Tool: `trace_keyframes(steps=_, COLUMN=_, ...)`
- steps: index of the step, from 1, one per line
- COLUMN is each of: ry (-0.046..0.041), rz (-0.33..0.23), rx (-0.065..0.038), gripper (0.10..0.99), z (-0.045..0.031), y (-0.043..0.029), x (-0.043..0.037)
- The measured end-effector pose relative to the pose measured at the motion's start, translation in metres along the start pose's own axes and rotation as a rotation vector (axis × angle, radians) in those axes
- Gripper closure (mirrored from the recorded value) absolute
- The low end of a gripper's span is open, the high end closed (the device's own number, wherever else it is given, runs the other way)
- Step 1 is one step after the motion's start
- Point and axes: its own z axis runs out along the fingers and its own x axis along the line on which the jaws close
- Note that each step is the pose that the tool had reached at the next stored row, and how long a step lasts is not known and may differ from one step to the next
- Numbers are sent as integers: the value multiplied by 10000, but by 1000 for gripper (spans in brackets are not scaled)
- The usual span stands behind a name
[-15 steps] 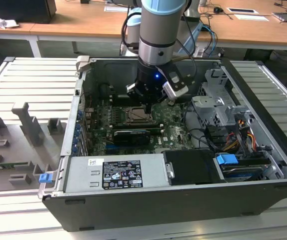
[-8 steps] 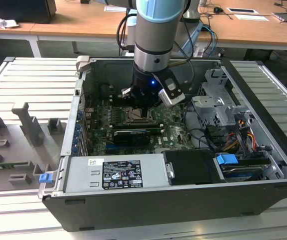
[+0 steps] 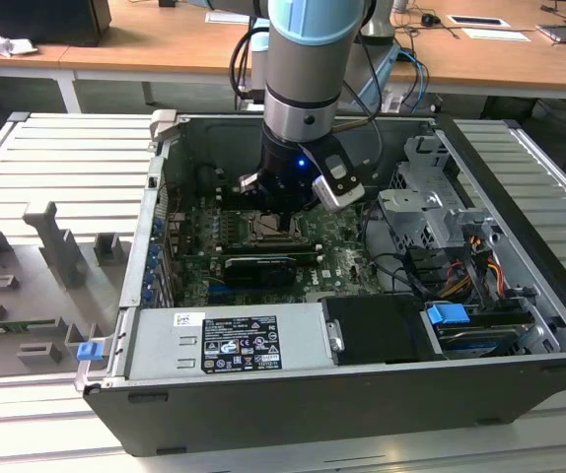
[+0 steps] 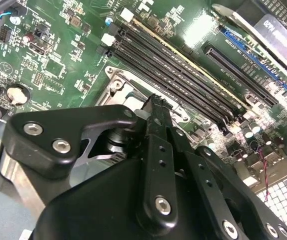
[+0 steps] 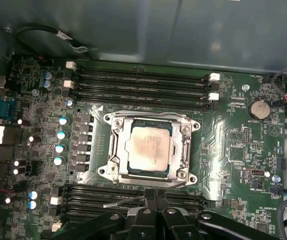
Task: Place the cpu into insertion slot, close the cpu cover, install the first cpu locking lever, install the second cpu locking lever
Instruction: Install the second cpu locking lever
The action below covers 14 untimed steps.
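Just beyond the gripper [image 5: 151, 199], the cpu [image 5: 148, 147], socketed.

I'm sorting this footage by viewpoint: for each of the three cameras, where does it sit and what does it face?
Exterior view: off the arm, above the open computer case, looking down into it; the arm descends to the motherboard.
First wrist view: on the arm, looking down on the cpu under the cpu cover; the gripper shows.
Second wrist view: on the arm, low and oblique across the board; gripper links show.
Both wrist views share the memory slots.
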Motion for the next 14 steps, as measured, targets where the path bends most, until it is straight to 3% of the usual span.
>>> trace_keyframes(steps=7, ry=1, rz=-1, rx=-5, gripper=980, z=-1, y=-1, x=38)
trace_keyframes(steps=11, ry=-12, rz=-2, rx=-150, gripper=980, z=0, y=-21, x=101)
trace_keyframes(steps=14, ry=-17, rz=-2, rx=-190, gripper=980, z=5, y=-28, x=150)
